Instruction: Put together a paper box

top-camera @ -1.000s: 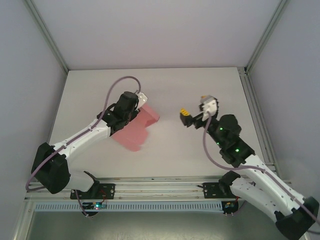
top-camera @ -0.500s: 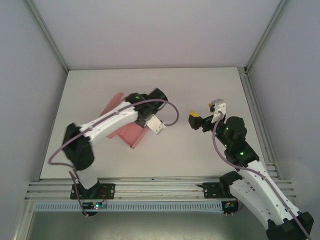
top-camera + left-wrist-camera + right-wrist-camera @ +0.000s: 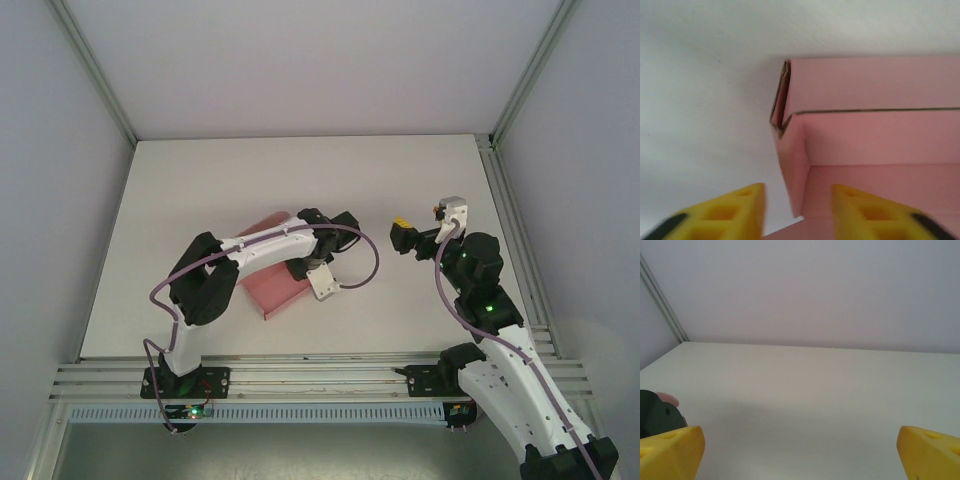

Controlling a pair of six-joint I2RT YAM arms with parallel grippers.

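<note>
The paper box [image 3: 268, 287] lies left of centre on the white tabletop [image 3: 400, 170], under the left arm. It is partly folded thin matte pink card with crisp creases, and one end wall stands at a corner where a flap sits loosely. The left gripper [image 3: 797, 202] is spread, its yellow fingers apparently on either side of that wall, pinching nothing. The step looks like closing this end, so next comes a gentle squeeze to seat the flap. The right gripper [image 3: 800, 440] hangs wide apart, well clear.
</note>
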